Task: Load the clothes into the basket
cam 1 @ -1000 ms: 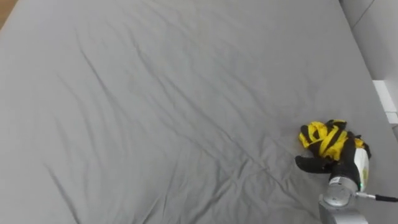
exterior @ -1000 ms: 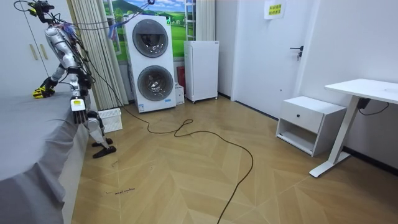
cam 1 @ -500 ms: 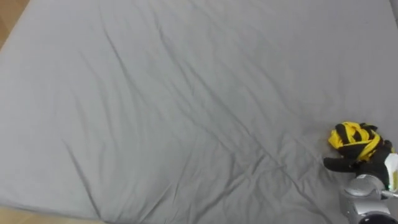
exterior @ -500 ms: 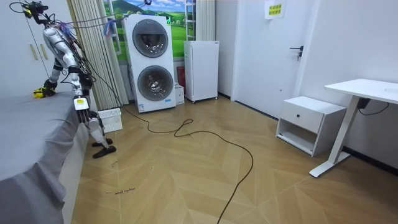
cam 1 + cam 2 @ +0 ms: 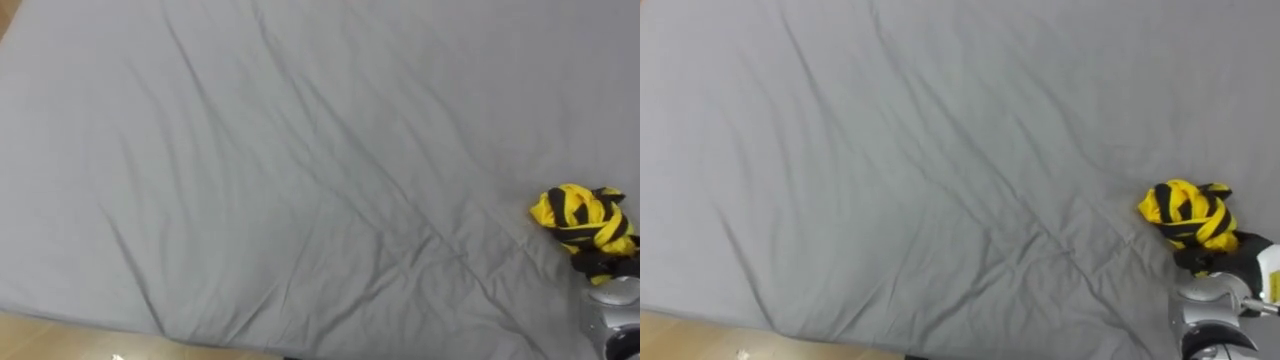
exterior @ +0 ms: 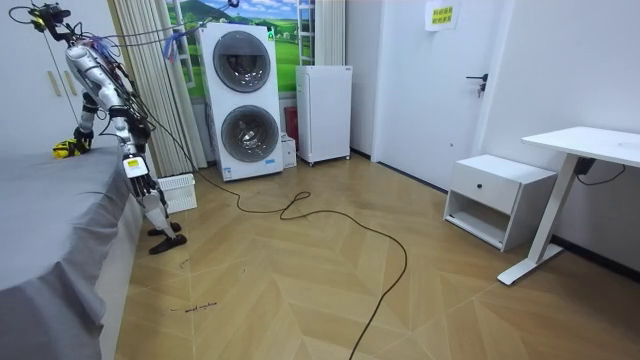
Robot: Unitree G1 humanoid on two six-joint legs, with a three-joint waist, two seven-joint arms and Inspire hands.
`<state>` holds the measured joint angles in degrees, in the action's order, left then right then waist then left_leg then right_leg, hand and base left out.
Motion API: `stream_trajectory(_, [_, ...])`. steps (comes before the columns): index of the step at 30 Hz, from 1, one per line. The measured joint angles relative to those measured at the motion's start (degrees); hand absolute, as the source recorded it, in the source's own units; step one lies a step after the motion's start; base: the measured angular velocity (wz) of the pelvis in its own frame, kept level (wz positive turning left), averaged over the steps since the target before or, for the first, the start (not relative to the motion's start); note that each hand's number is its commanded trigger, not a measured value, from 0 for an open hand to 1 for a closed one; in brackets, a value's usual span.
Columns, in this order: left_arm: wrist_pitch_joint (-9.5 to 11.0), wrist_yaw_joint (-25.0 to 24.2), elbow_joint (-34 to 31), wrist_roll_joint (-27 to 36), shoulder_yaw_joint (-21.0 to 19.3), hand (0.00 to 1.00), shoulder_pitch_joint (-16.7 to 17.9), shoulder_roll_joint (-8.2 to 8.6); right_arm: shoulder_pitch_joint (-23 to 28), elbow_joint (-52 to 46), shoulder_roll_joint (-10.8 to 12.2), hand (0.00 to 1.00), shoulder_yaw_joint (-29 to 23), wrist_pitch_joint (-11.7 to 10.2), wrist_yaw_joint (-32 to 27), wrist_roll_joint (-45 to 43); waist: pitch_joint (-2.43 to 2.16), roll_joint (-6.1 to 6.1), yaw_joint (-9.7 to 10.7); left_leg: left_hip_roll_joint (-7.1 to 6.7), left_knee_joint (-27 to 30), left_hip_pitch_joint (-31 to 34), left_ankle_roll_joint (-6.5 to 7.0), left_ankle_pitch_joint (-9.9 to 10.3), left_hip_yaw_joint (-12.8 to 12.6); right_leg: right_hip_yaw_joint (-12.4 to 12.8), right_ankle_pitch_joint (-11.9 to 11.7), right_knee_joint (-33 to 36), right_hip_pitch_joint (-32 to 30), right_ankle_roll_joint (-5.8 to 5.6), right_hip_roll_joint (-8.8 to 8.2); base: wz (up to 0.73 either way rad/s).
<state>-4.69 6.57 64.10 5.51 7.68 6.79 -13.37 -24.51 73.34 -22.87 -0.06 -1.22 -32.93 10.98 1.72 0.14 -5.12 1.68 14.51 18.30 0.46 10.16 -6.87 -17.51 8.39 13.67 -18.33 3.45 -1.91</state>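
Item: striped cloth [image 5: 1185,215], bunched on bed [image 5: 890,150]. My right robot hand [image 5: 1215,262] sits against it; fingers hidden, so I cannot tell its grip.

Garment [image 5: 1187,216]: one piece, yellow with black stripes, bunched into a tight knotted wad. Lies on the grey bed sheet near the bed's edge, with the right hand [image 5: 1200,258] touching its lower edge.

Basket [image 6: 178,192]: white, slatted, upright on the wood floor beside the bed; its contents cannot be made out.
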Motion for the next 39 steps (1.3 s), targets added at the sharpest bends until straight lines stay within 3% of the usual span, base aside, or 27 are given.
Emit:
stream_trajectory(7, [0.3, 0.2, -0.1, 0.1, 0.2, 0.0, -1.9, -0.1, 0.1, -0.5, -0.8, 1.0, 0.5, 0.0, 1.8, 2.4, -0.03, -0.09, 0.3, -0.03, -0.1, -0.1, 0.0, 0.0, -0.2, -0.1, 0.0, 0.0, 0.0, -0.01, -0.04, 0.0])
stream_trajectory(11, [1.6, 0.6, -0.6, 0.3, 0.2, 0.0, -2.3, -0.27, 0.4, -1.3, -1.0, 1.0, 0.4, -0.1, 2.3, 2.6, -0.1, -0.16, 0.6, -0.05, -0.5, -1.0, 0.0, 0.0, -0.6, 0.2, 0.0, 0.1, 0.5, -0.02, -0.05, -0.04])
stream_trajectory(16, [2.1, 0.7, -3.5, 0.0, -0.7, 0.0, -0.7, -0.84, 5.0, -7.7, -1.0, 1.0, -0.5, -0.1, 2.6, 0.9, -0.31, -0.42, 1.9, -0.1, -1.3, -3.4, -0.01, 0.0, -0.7, 0.2, 0.0, 0.0, 2.5, -0.05, -0.06, -0.02])
stream_trajectory(20, [2.3, 0.8, -4.4, -0.2, -3.1, 0.0, 0.5, -1.29, 9.5, -12.9, -1.1, 1.0, -1.4, 0.1, 2.5, 0.4, -1.2, -1.8, 1.8, -0.23, -2.8, -7.1, -0.03, 0.0, -1.0, 1.9, 0.2, -0.1, 5.0, -0.42, 0.14, -0.17])
stream_trajectory(26, [2.1, 2.1, -5.1, -0.3, -4.6, 0.0, 3.1, -1.12, 17.1, -24.1, -0.9, 1.0, -2.4, 0.3, 3.0, 0.3, -2.01, -3.61, 4.3, -0.5, -4.3, -14.1, -0.03, 0.0, -2.2, 3.7, 0.8, -2.0, 11.8, -1.08, 0.41, -0.06])
stream_trajectory(31, [2.1, 1.9, -7.7, -1.3, -7.6, 0.0, 6.5, -0.53, 20.6, -30.1, -0.9, 1.0, -6.9, 0.3, 4.2, -0.4, -2.06, -4.37, 5.4, -0.51, -5.0, -17.3, -0.02, 0.0, -3.9, 5.4, 0.9, -2.0, 13.5, -1.27, 0.59, -0.14])
stream_trajectory(34, [1.3, 2.0, -7.8, -1.2, -7.6, 0.0, 7.0, -0.5, 24.0, -36.6, -0.9, 1.0, -8.1, 0.2, 4.1, -3.3, -1.86, -4.11, 7.1, -0.5, -5.1, -18.2, -0.02, 0.0, -3.9, 6.0, 0.9, -2.1, 14.6, -1.31, 0.78, -0.02])
stream_trajectory(36, [-0.1, 2.1, -7.8, -1.2, -8.2, 0.0, 6.9, -0.27, 24.9, -38.5, -0.5, 1.0, -8.6, 0.1, 4.2, -6.3, -1.3, -3.61, 8.2, -0.43, -5.3, -19.2, -0.02, 0.0, -4.0, 6.6, 0.9, -2.1, 15.2, -1.28, 0.99, -0.02])
stream_trajectory(39, [-1.0, 2.1, -7.8, -2.5, -9.9, 0.0, 6.9, 0.63, 27.1, -40.9, 0.6, 1.0, -11.0, 0.1, 4.0, -6.9, -1.29, -3.08, 8.3, -0.27, -6.2, -20.1, -0.03, 0.0, -4.5, 7.4, 0.9, -1.9, 15.2, -1.2, 1.34, -0.09])
